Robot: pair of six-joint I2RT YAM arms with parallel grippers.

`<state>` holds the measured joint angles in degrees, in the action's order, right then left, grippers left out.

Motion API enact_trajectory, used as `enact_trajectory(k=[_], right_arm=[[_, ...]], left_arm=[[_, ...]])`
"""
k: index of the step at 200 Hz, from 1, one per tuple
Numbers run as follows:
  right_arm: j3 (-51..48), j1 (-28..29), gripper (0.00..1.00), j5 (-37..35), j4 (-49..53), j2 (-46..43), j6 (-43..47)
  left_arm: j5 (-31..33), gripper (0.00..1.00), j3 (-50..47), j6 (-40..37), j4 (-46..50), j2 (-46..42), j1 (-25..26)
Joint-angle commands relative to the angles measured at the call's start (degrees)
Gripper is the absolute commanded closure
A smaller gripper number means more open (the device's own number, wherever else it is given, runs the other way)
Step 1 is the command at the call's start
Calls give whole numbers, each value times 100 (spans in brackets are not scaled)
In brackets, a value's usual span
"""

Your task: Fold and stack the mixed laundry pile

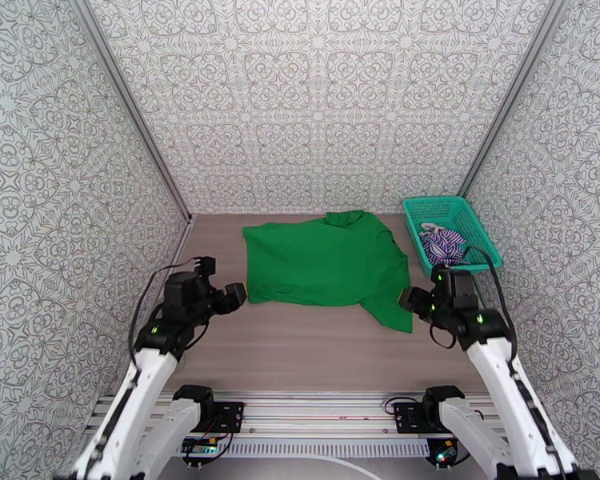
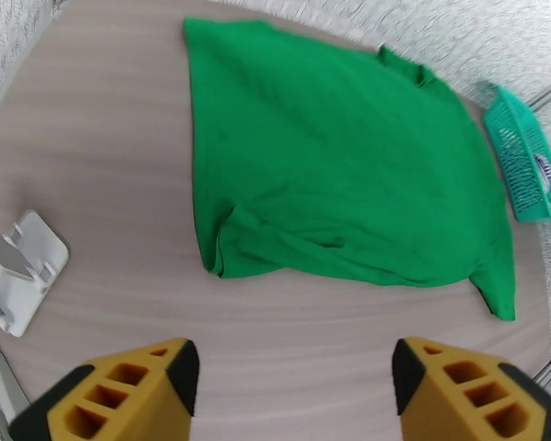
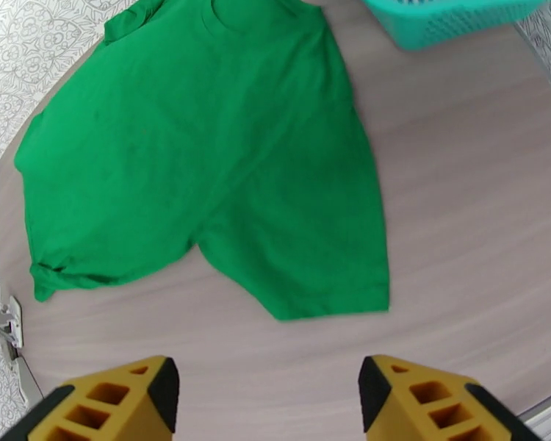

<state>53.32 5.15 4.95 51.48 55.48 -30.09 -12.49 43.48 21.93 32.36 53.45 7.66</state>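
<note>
A bright green shirt (image 1: 324, 266) lies spread flat on the table, its collar toward the teal basket; it is also seen from the left wrist (image 2: 327, 156) and the right wrist (image 3: 202, 141). A purple-and-white striped shirt (image 1: 442, 246) sits bunched inside the teal basket (image 1: 452, 210) at the back right. My left gripper (image 1: 234, 298) hovers just off the green shirt's near left corner, open, nothing between its yellow fingers (image 2: 128, 395). My right gripper (image 1: 408, 302) stands beside the near right sleeve, open and empty, fingers (image 3: 430, 402) apart.
The teal mesh basket (image 2: 521, 156) stands near the right wall, its edge at the top of the right wrist view (image 3: 452, 16). Patterned walls enclose the table on three sides. Bare wood tabletop (image 1: 300, 346) lies between the shirt and the arm bases. A white bracket (image 2: 15, 273) sits at the left.
</note>
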Motion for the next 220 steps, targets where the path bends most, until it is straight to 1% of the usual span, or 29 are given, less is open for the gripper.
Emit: enact_trajectory(k=[1,23,30,45,56,77,99,148,166,186,204,220], right_arm=[[312,87,33,53,-191,710,263],[496,390,35,93,-577,1487,280],[492,443,36,109,-708,1622,260],[456,511,39,217,-1007,1910,207],[451,544,41,213,-1141,2089,205],[483,558,44,219,-1276,2369,265],[510,559,44,177,-1316,2526,352],[496,558,45,160,-1384,2648,441],[502,558,45,196,-1437,2710,451],[519,557,46,239,-1461,2760,451],[510,555,46,239,-1461,2751,451],[505,558,46,226,-1440,2702,473]], left_arm=[[254,41,191,318,-109,867,248],[662,41,191,615,-322,1639,202],[711,43,102,733,-527,1778,169],[457,50,-28,973,-1135,1994,105],[355,54,71,1084,-1397,2238,128],[436,55,453,1159,-1458,2844,215],[597,61,760,1191,-1437,3385,258],[790,60,1293,1155,-1377,4182,322],[837,57,1489,1155,-1365,4496,346],[864,57,1690,1173,-1371,4824,371],[859,66,1769,1217,-1345,4952,392],[957,77,1723,1212,-1353,4899,459]])
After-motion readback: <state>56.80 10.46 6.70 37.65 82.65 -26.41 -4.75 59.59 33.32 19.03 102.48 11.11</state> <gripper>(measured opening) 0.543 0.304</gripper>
